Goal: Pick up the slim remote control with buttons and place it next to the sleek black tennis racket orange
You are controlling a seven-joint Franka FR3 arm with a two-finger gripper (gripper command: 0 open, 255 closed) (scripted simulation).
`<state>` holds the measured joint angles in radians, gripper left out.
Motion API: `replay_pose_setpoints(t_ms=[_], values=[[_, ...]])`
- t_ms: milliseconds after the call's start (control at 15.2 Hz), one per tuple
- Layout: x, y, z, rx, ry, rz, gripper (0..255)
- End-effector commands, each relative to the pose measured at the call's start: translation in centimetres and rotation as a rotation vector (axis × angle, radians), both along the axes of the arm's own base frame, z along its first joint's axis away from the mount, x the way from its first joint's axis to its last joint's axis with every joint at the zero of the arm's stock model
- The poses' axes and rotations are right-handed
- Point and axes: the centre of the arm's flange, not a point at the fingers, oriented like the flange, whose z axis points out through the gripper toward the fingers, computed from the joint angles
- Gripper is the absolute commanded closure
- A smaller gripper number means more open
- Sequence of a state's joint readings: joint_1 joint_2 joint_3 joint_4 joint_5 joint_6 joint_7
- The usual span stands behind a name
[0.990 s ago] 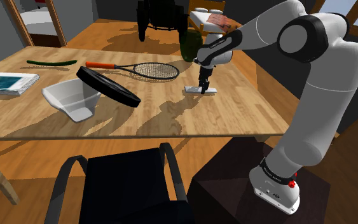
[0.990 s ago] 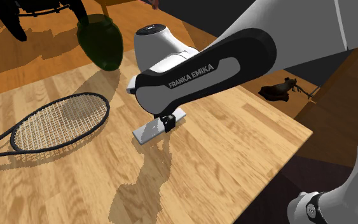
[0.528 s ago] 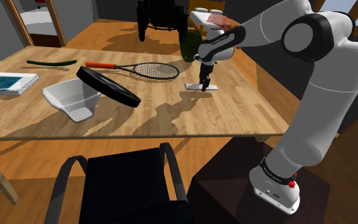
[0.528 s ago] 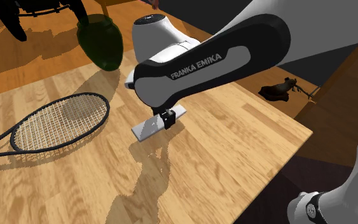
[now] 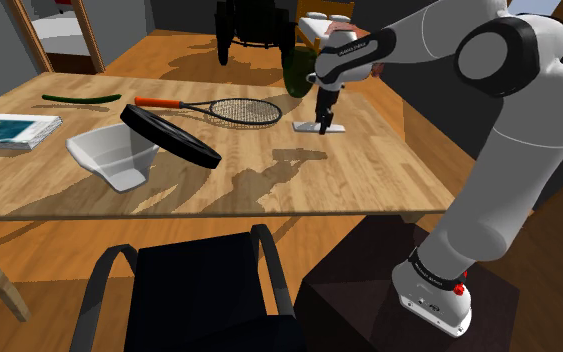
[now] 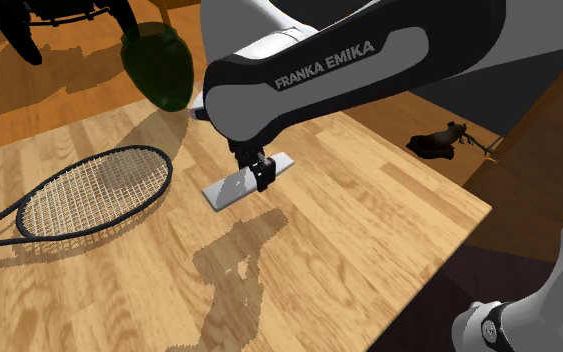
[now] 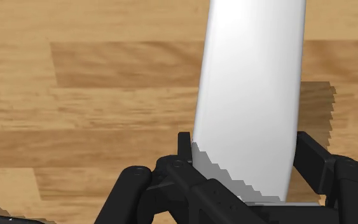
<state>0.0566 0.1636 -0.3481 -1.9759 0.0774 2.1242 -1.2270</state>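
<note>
The slim remote [image 5: 307,127] is a plain white-grey bar, and my gripper [image 5: 324,122] is shut on it. It hangs a little above the wooden table [image 5: 319,185], with its shadow on the wood below. In the second exterior view the remote [image 6: 225,189] is tilted in the gripper [image 6: 262,180]. The wrist view has the remote [image 7: 250,95] clasped between the black fingers of the gripper [image 7: 247,175]. The black tennis racket [image 5: 237,110], with an orange handle, lies to the shoulder view's left of the gripper. Its head [image 6: 81,195] also lies flat in the second exterior view.
A dark green vase [image 5: 297,72] stands just behind the gripper. A white bowl [image 5: 114,155] with a black disc [image 5: 169,135] leaning on it, a green cucumber [image 5: 81,98] and a book [image 5: 9,130] lie further left. A black chair [image 5: 209,290] stands at the near edge.
The gripper has risen with the remote in it, lifting it off the table. The shadow now lies apart from the remote. The racket has not moved.
</note>
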Motion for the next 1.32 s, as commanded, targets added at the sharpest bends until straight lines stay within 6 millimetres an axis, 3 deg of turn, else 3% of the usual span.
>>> replay_pose_setpoints(t_ms=[0,594,1254], values=[[0.0,0.0,1.0,0.0,0.0,0.0,255],[0.0,0.0,5.3,0.0,0.0,0.0,255],[4.8,12.3,5.3,0.0,0.0,0.0,255]])
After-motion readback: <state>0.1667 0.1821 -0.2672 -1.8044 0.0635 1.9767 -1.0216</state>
